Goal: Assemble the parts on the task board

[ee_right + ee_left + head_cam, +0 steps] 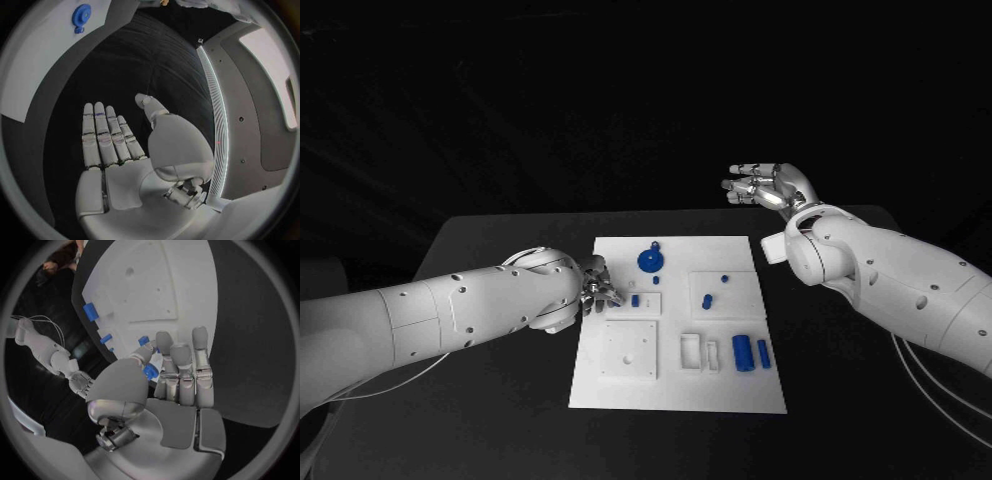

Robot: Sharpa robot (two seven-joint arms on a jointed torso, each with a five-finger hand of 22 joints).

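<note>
**Left robot hand at the task board, right robot hand held clear**

On the black surface, the white task board, lying flat at the middle. At its left edge, the left robot hand, fingers bunched down over the board's upper left part; from the wrist, a small blue part pinched between thumb and fingers, just above the board. Near the board's top, a round blue gear-like part; further right, small blue pieces in a square recess; toward the lower right, two blue blocks standing side by side. Well apart from all of this, beyond the board's top right corner, the right robot hand, raised off the surface, palm flat, fingers straight and close together, holding nothing
</note>
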